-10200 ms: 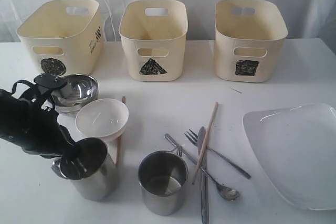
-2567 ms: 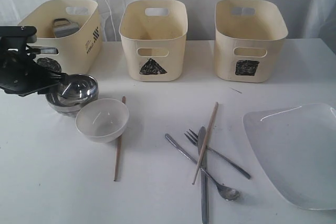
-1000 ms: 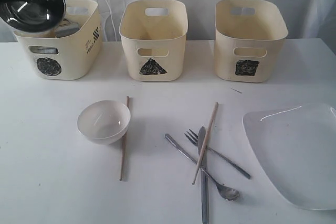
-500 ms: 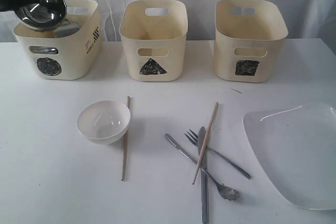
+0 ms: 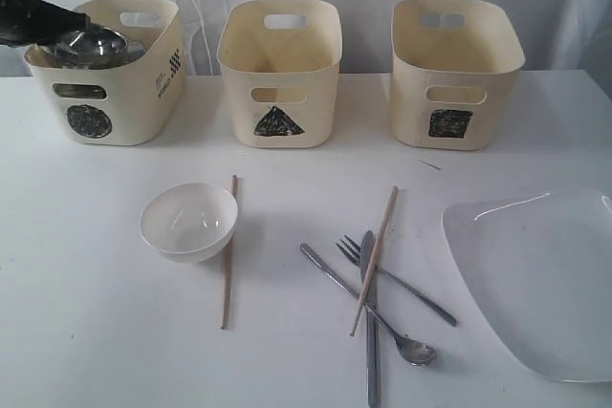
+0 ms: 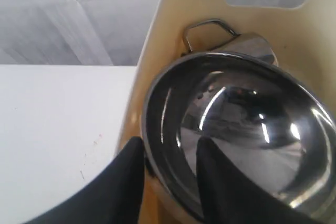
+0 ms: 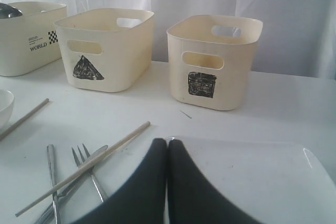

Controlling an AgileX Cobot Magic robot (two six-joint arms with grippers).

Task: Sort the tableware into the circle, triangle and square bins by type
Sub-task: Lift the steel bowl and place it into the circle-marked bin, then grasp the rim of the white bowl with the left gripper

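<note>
Left gripper (image 6: 169,153) straddles the rim of the steel bowl (image 6: 247,124), jaws parted wider than that rim, so we judge the bowl released. It sits in the circle bin (image 5: 124,93), propped on a steel mug (image 6: 254,43). Right gripper (image 7: 168,148) hangs over the white plate (image 7: 252,182), fingers pressed together, empty; we read it as parked. White bowl (image 5: 188,222) looks due for the same bin.

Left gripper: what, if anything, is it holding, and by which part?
Apparently nothing: the left gripper straddles the rim of the steel bowl in the circle bin, one finger inside, one outside, but the inner finger stands clear of it.
</note>
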